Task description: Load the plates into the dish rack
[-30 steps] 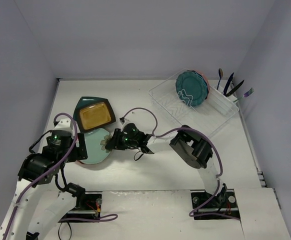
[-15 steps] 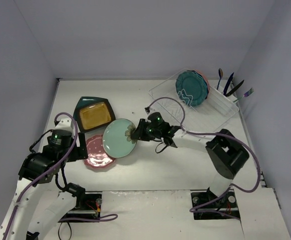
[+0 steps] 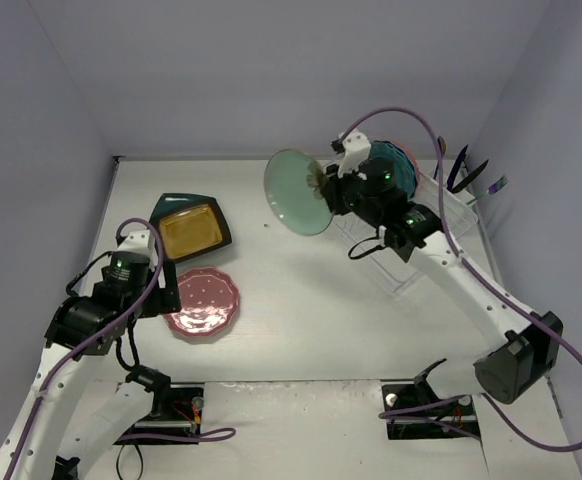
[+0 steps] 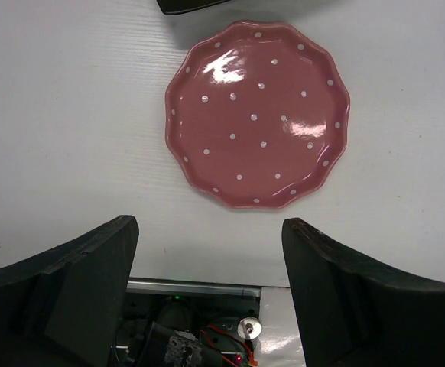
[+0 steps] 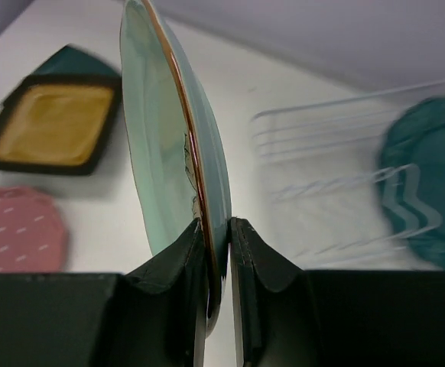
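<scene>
**Fig.** R gripper (image 5: 215,229) is shown closed on the rim of the mint plate (image 5: 161,153). The edge is pinched between the 2 fingers (image 5: 178,260), 1 on each face. R arm is stretched from its near-right base up toward the far centre, w/ the wrist raised above the table (image 3: 271,335). The mint plate is held upright in the air, just left of the dish rack (image 3: 451,215). It is round and pale green, w/ a thin brown rim line and a flower mark by the grip.

In the rack, 1 teal-blue dotted plate (image 3: 401,165) is stood on edge. Utensils (image 3: 468,165) are seen at the far-right end.

L gripper (image 4: 209,229) is spread wide, w/ nothing held or touched. It is hung over the near-left table, arm bent. The pink dotted plate (image 4: 257,115) is laid flat just beyond the fingertips. Farther back at left, the mustard-yellow plate (image 3: 188,229) is stacked on the dark teal plate (image 3: 169,203).
</scene>
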Controlling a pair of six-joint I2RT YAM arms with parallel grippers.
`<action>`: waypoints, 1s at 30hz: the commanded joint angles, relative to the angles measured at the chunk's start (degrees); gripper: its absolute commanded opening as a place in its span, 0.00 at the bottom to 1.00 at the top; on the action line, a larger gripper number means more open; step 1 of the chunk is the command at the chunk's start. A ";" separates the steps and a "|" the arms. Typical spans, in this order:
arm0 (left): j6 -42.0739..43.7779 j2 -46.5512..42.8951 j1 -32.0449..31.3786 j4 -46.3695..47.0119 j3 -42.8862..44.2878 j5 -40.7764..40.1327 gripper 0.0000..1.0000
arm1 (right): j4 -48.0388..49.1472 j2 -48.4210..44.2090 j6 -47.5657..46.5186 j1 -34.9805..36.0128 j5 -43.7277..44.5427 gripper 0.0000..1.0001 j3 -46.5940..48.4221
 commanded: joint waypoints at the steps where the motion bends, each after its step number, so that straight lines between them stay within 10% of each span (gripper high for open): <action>1: -0.26 1.11 -0.16 3.02 1.60 0.00 0.76 | 5.92 -3.99 -18.06 -4.30 8.12 0.00 5.11; 9: 0.09 1.99 -0.16 3.81 1.25 -0.44 0.76 | 11.02 -0.04 -37.22 -16.26 1.44 0.00 7.30; 30: 0.18 6.90 -0.16 8.82 -0.42 -0.70 0.76 | 14.27 12.27 -48.32 -27.25 -9.36 0.00 17.58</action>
